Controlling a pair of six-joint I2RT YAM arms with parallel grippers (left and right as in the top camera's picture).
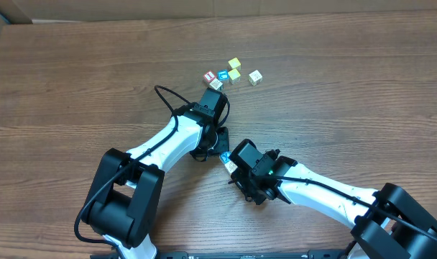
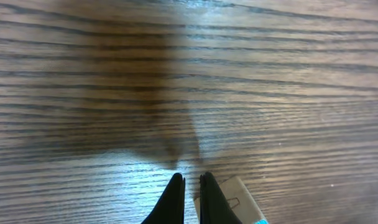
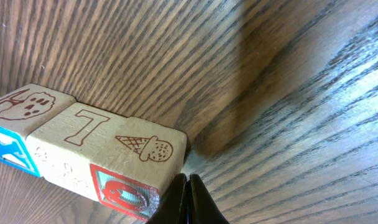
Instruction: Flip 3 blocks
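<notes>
blocks (image 3: pixel 83 143) cut off at left, bottom edges; far cubes (image 1: pixel 234 74) too small to read

table (image 1: pixel 75 72): dark wood grain, streaks run left-right | far side, cube cluster: red-topped cube (image 1: pixel 210 75) at left end | far yellow-topped cube (image 1: pixel 234 63) and near yellow-topped cube (image 1: pixel 234 74) just beside each other, right of red one | lone pale cube (image 1: pixel 255 77) near them, rightmost, not touching
</notes>
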